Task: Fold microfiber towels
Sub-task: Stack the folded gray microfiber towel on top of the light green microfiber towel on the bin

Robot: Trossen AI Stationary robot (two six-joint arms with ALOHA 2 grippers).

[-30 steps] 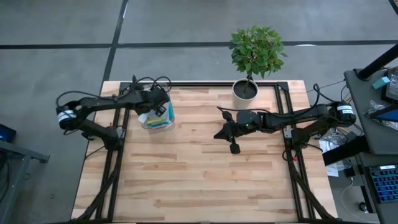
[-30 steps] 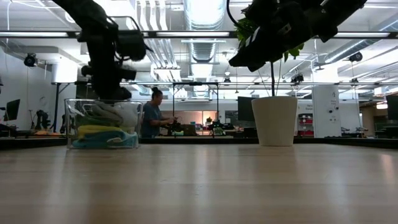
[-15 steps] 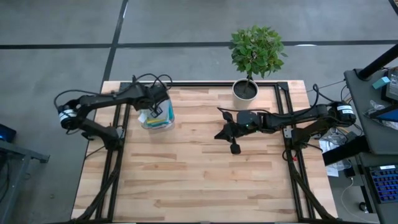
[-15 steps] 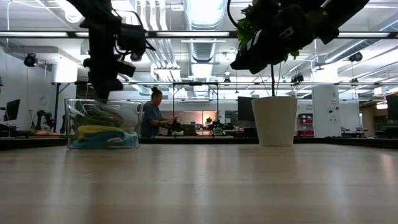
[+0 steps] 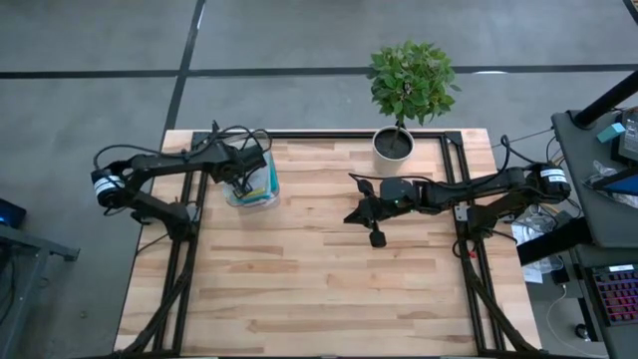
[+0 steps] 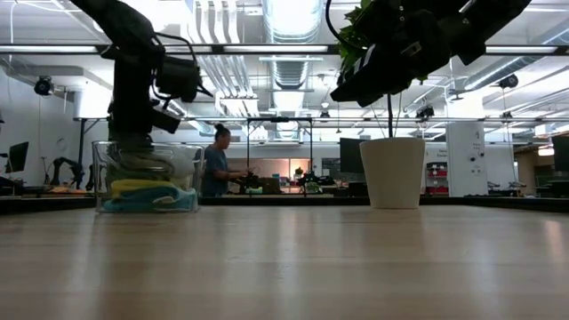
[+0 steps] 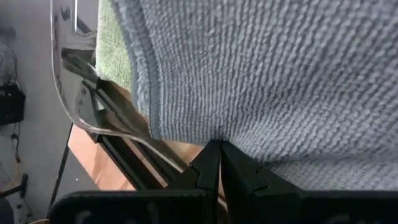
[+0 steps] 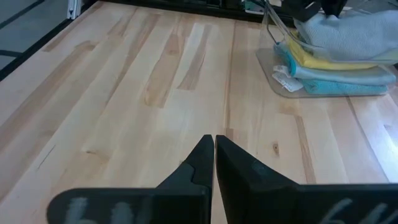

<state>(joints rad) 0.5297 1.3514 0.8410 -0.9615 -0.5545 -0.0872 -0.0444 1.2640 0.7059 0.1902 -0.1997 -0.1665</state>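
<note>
A clear plastic bin (image 5: 255, 191) at the table's far left holds stacked microfiber towels: grey (image 8: 348, 34) on top, then yellow (image 8: 329, 61), then teal (image 8: 348, 84). An olive green one (image 7: 115, 50) shows beside the grey. My left gripper (image 7: 219, 146) reaches down into the bin (image 6: 147, 178), shut and empty, at the grey towel (image 7: 267, 68). My right gripper (image 5: 377, 237) hangs shut above the middle of the table, with nothing between its fingers (image 8: 205, 155). My left gripper is at the grey towel's lower edge (image 7: 219, 132), with no cloth between the two fingertips. The fingers slant steeply down into the bin. The towel spreads away from the tips and lies on the stack.
A potted plant in a white pot (image 5: 393, 145) stands at the far edge, right of centre. Bare wooden tabletop (image 5: 319, 289) stretches across the near half. A person (image 6: 216, 169) works in the room beyond the table.
My left gripper has sunk toward the bin, shifted a little toward the table's left edge, tipped more steeply downward and rolled at the wrist. It has stayed shut. The towels in the bin keep their place.
</note>
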